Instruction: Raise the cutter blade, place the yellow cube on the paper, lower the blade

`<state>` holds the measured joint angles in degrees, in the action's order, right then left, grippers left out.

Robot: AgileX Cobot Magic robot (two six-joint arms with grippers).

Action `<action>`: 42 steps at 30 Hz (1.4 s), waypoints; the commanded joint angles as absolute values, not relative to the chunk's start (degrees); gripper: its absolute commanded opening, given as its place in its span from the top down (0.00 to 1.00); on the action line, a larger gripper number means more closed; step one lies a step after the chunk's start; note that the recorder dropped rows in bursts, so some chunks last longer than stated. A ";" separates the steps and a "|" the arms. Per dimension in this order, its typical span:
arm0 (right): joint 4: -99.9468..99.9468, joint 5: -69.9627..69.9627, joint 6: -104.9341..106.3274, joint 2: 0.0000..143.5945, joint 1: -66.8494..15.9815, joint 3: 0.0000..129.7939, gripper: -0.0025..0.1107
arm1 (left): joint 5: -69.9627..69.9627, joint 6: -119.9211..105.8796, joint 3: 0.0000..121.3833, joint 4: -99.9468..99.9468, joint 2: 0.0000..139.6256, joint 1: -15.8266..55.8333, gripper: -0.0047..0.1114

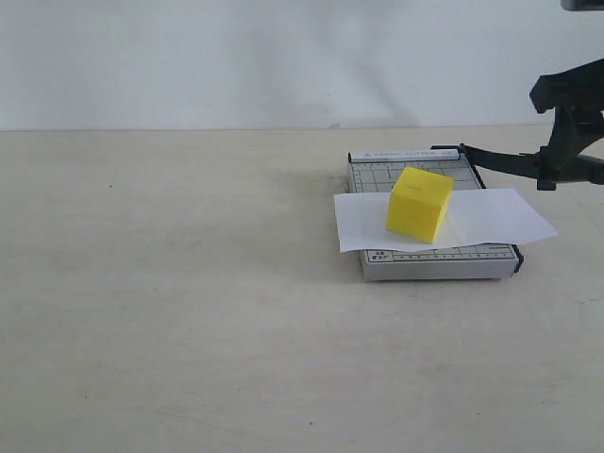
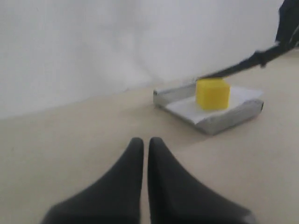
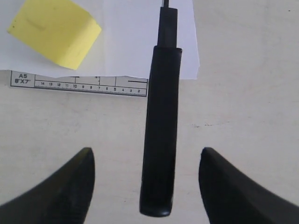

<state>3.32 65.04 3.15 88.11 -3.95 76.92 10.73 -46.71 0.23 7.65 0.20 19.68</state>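
Lowering step in hand: yellow cube [image 1: 419,203] sits on paper [image 1: 500,219]. Cutter blade [image 3: 160,116] raised, handle between my right gripper [image 3: 145,150] jaws, spread, ungripped. Left gripper [image 2: 145,140] jaws clenched, idle. Next: I grip handle, press down.

Yellow cube [image 1: 419,203] sits on the creased white paper [image 1: 500,219] — cutter blade [image 1: 500,160] raised aslant.

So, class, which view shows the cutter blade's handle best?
The right wrist view: the handle is large and sharp. In the exterior view the right hand largely covers it; the left wrist view shows only the blurred blade arm.
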 commanded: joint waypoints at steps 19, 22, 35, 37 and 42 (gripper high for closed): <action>0.00 65.86 5.54 92.57 -3.95 77.22 0.80 | 18.24 -42.91 0.00 6.60 1.01 13.13 0.92; 0.00 66.13 6.26 92.57 -3.95 77.22 0.97 | 18.24 -42.91 0.00 6.60 1.01 13.13 0.92; 4.56 61.83 6.26 92.57 -3.95 69.92 0.98 | 18.24 -42.91 0.00 6.60 1.01 13.13 0.92; 4.80 60.59 6.26 92.57 -3.95 68.02 0.98 | 18.24 -42.91 0.00 6.60 1.01 13.13 0.92; 5.65 56.82 6.26 92.57 -3.95 63.72 0.98 | 18.24 -42.91 0.00 6.60 1.01 13.13 0.92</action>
